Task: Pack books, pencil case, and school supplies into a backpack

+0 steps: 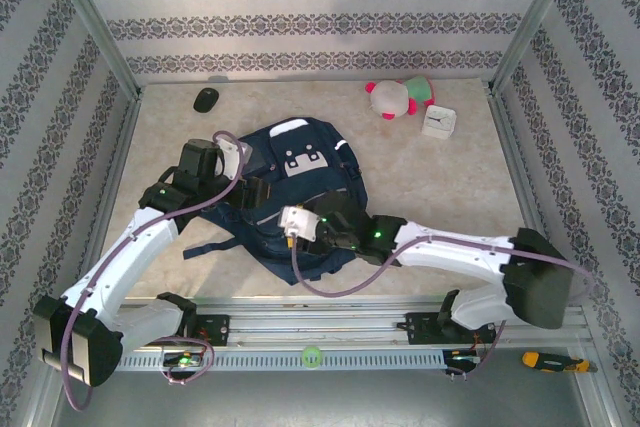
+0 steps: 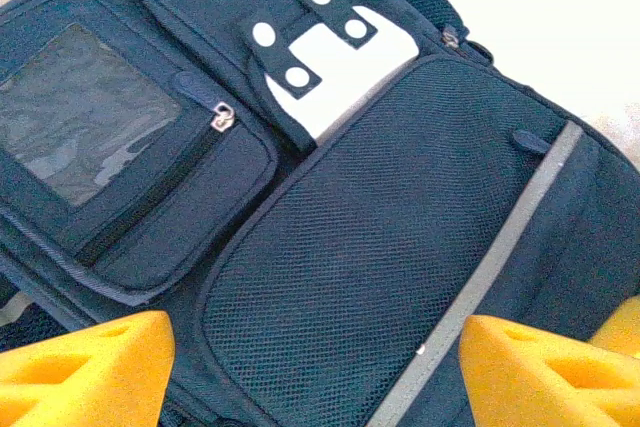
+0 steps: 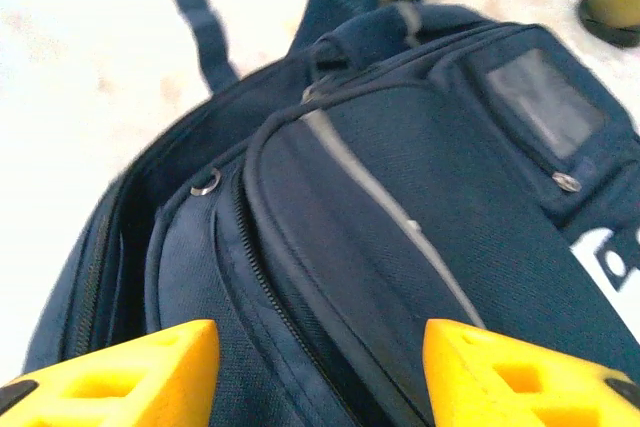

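**Q:** Top view: where is the backpack?
**A:** The backpack point(image 1: 325, 182) lies flat at the middle of the desk point(image 1: 460, 192), front face up. The left fingers point(image 1: 257, 193) sit over its left side and the right fingers point(image 1: 293, 219) over its near part. A plush toy point(image 1: 400, 97), a clock point(image 1: 438, 122) and a mouse point(image 1: 205, 99) lie at the far side, well apart from it.

**Q:** Left wrist view: what is the state of the left fingers?
**A:** The yellow left fingers point(image 2: 85, 372) stand wide apart and hold nothing. The mesh pocket point(image 2: 370, 247) is beneath them. To its left is a zipped pocket with a clear window point(image 2: 85, 117); beyond it is the grey-white patch point(image 2: 335, 62).

**Q:** Right wrist view?
**A:** The right fingers point(image 3: 125, 377) are parted and grip nothing. The front pocket's zip seam point(image 3: 270, 287) runs between them. At left the main compartment point(image 3: 135, 207) gapes; its contents cannot be told.

**Q:** How will it handle?
**A:** It looks soft and limp, so the fabric will probably fold and slide rather than lift as one piece. The likely best hold is the rim of the open mouth, pinched on one side and raised to keep the opening wide. The carry loop point(image 3: 370, 32) is a second, firmly sewn purchase. The mesh is a poor hold because it stretches.
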Robot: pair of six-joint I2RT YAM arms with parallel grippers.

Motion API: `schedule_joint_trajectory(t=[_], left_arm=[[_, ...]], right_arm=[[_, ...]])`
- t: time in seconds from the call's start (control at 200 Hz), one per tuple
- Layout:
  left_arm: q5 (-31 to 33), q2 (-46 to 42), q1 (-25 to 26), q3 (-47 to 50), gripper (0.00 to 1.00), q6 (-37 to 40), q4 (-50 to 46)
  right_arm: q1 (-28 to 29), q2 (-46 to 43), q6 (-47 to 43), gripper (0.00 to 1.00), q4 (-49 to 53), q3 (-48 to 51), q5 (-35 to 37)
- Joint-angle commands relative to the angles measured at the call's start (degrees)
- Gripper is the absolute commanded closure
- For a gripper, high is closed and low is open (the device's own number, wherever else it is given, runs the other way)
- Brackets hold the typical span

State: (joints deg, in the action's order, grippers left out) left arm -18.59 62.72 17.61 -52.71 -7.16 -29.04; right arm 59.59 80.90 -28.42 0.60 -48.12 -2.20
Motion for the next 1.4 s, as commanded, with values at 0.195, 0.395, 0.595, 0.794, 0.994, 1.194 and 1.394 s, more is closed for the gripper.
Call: schedule_joint_trajectory(t=[0.195,0.395,0.595,0.794,0.994,1.194,1.394], left_arm=[[-2.0,-1.7,-1.5,2.1,0.27,13.2,-3.5],[-0.6,-5.7,-1.4,7.0,0.28,34.0,-2.6],[-2.3,-4.5,0.3,8.8,0.38,54.4,-8.7],[8.1,-0.3,3.9,10.1,0.39,66.9,-9.6],[5.4,2.2,3.9,12.0,0.39,68.7,-3.9],[0.9,3.2,3.9,12.4,0.54,68.0,-0.2],[-1.7,1.2,3.5,11.4,0.7,68.0,-1.4]], right_arm=[[0.1,9.3,-17.0,0.73,2.4,-2.9,14.0],[0.2,3.6,-18.8,1.0,-4.5,1.1,13.4],[-1.3,-0.2,-18.6,1.0,-6.0,2.6,8.7],[-1.8,-0.1,-19.1,1.0,-6.6,3.3,8.0],[-1.9,-0.7,-19.2,1.0,-7.4,3.6,7.1],[-2.0,-1.2,-19.2,1.0,-7.7,3.7,6.4],[-2.0,-0.7,-19.2,1.0,-7.8,4.0,6.7]])
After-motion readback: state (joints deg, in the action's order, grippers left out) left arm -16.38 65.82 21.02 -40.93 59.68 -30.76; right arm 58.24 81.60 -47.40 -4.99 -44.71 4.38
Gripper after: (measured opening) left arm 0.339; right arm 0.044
